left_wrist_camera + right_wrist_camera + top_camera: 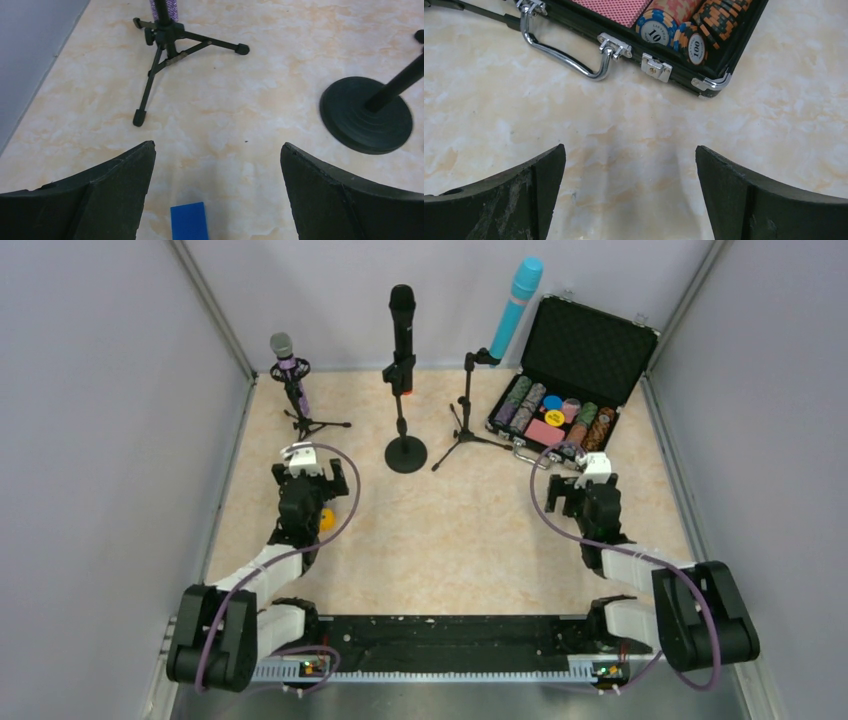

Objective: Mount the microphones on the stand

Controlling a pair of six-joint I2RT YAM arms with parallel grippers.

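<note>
All three are up! The glittery purple microphone with the silver mesh head [285, 355] sits in the small black tripod [305, 420] at rear left, head up and near vertical. The black microphone with an orange end [402, 325] stands upright in the round-base stand [405, 453]. The light blue microphone [515, 305] slants head-up to the right on the taller tripod [462, 430]. The left gripper [217, 150] and right gripper [630, 150] both gape wide and empty. It looks finished, so any pull-back should steer clear of the tripod legs.

light was bright, even, from above | shadows were soft, faint beside the round stand base [350, 125] | chrome handle [561, 52] glinted | focus was sharp throughout
</note>
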